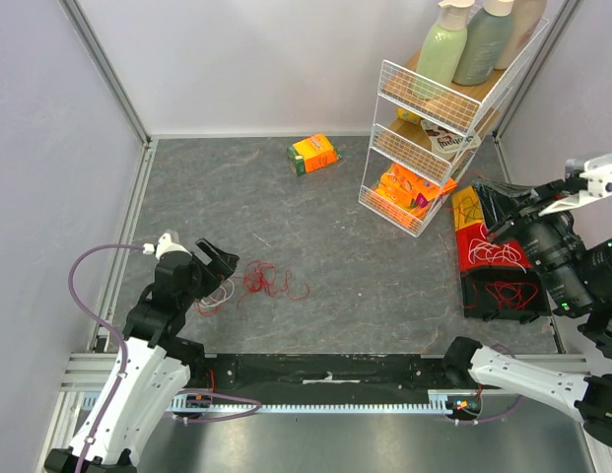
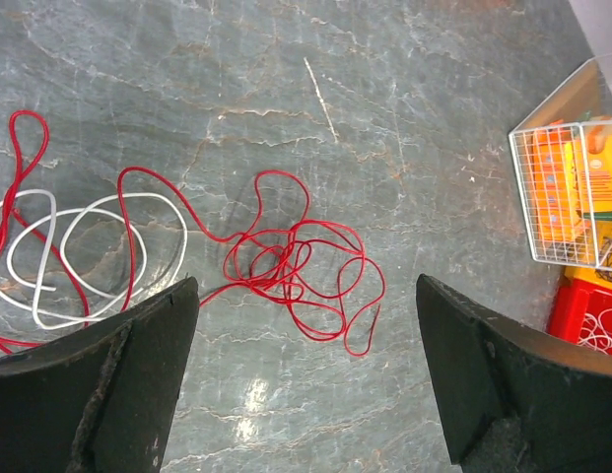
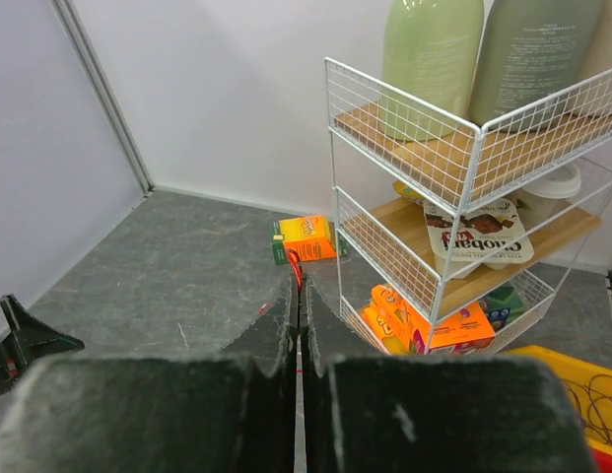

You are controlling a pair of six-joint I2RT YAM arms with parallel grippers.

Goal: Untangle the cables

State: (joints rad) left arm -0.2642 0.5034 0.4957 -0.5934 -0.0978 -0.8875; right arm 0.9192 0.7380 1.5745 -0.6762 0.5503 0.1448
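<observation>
**Left pincer** (image 2: 304, 281): black, two-fingered, jaws spread wide, holding nothing. It hovers above the counter at the left, slanted toward the back right.

**Thin red wire cable** (image 2: 307, 264): loose tangle of loops lying flat on the counter just beyond the left pincer's fingertips. One long strand runs left from it and crosses the white cable.

**Thin white wire cable** (image 2: 87, 258): a few open coils lying to the left of the red tangle, overlapped by red strands near the left finger.

**Right pincer** (image 3: 297, 288): black fingers pressed together. A short red strand (image 3: 295, 266) shows at the tips, apparently pinched between them. It is raised at the right side of the counter.

**Red and yellow open bins** (image 1: 461, 264): at the right edge, under the right arm, holding further white cables (image 1: 493, 254), red ones and black ones.

**Grey marbled counter** (image 1: 335, 246): carries all of the above.

**White three-tier wire rack** (image 1: 424, 148): far right corner. It has pale green bottles on top, a packet in the middle tier and orange packets in the lowest.

**Orange and green carton** (image 1: 313, 154): lies on the counter left of the rack, well apart from the cables.
</observation>
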